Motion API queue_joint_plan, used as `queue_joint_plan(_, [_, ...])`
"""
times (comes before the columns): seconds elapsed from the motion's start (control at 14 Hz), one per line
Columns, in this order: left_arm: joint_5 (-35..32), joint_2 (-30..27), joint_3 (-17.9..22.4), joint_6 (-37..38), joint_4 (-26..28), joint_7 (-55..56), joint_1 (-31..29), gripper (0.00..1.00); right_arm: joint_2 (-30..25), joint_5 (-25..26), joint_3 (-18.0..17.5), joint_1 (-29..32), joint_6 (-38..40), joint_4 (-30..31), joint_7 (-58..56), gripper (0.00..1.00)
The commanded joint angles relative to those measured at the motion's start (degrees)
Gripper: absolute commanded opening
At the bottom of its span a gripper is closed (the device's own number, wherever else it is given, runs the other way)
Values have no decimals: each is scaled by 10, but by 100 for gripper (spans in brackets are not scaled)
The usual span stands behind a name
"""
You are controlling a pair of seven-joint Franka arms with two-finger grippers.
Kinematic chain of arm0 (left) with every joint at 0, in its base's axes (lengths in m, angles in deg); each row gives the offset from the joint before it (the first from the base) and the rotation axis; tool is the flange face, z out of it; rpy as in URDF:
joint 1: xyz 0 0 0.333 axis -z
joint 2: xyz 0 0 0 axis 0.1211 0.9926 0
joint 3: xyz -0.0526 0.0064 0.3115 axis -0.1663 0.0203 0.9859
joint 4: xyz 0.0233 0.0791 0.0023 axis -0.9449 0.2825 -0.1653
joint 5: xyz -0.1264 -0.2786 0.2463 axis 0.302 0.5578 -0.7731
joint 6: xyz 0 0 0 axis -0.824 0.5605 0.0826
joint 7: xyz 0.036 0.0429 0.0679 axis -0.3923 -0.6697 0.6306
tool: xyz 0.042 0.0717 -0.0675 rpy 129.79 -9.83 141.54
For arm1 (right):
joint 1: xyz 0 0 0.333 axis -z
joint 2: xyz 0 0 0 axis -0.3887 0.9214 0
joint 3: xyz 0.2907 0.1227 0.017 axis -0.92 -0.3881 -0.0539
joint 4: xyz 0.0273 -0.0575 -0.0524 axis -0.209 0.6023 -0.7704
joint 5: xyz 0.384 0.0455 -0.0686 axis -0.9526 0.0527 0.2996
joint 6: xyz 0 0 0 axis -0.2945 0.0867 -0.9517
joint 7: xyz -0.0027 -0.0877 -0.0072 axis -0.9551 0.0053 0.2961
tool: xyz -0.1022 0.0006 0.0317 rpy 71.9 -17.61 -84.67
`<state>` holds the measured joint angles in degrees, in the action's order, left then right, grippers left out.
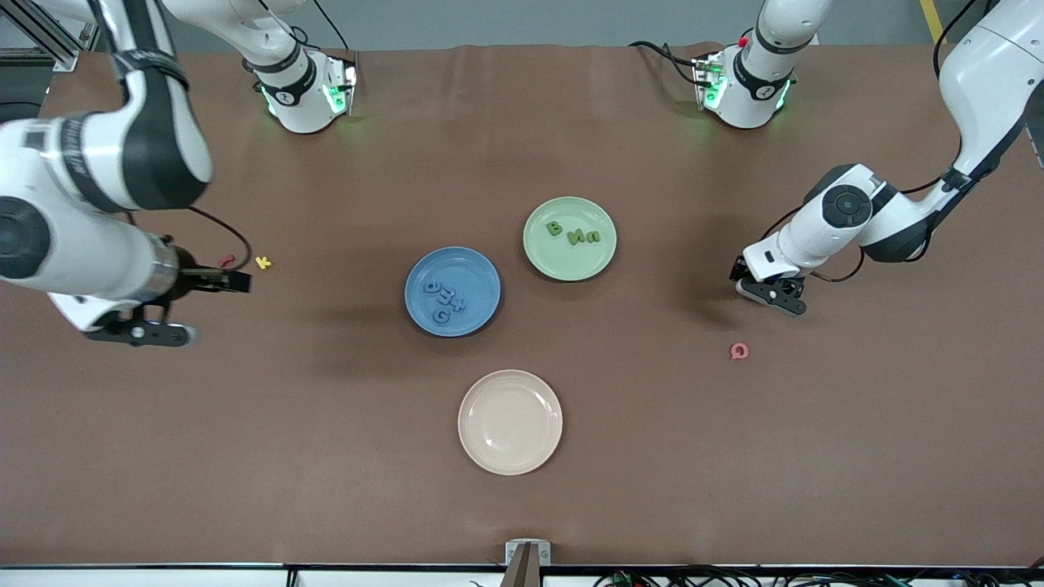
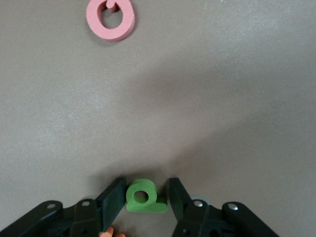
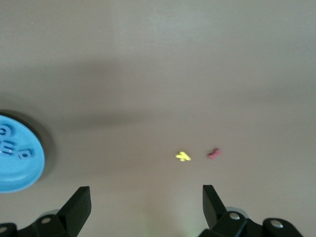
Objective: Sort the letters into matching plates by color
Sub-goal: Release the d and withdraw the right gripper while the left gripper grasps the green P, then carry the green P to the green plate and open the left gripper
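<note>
The left gripper [image 2: 144, 197], low at the table toward the left arm's end, pinches a green letter [image 2: 143, 196] between its fingers; in the front view we cannot see the letter. A pink letter [image 1: 739, 351] lies nearby. The right gripper [image 3: 146, 205] moves aloft, jaws spread. Blue letters [image 1: 446, 298] fill the blue plate [image 1: 481, 277], green letters [image 1: 577, 235] the green plate [image 1: 546, 257]; we cannot count them surely.
</note>
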<state>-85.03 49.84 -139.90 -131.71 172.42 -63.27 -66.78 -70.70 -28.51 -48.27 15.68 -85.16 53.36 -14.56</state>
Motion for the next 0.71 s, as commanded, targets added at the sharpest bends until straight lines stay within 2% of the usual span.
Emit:
queue_joint_plan(0.0, [-13,3,19,-7,0,12,11,33,5,13,-11,37,36,-39,-50,100])
queue_joint_plan(0.21, [-13,2,19,-7,-5,14,11,28,-12,6,-12,89,40,-42,-110,100])
queue_joint_plan(0.36, [-12,1,16,-7,-13,22,11,28,-9,12,-11,97,41,-45,-113,100])
queue_joint_plan(0.64, [6,-1,-24,-6,-21,88,25,28,-9,8,-15,106,41,-46,-111,100])
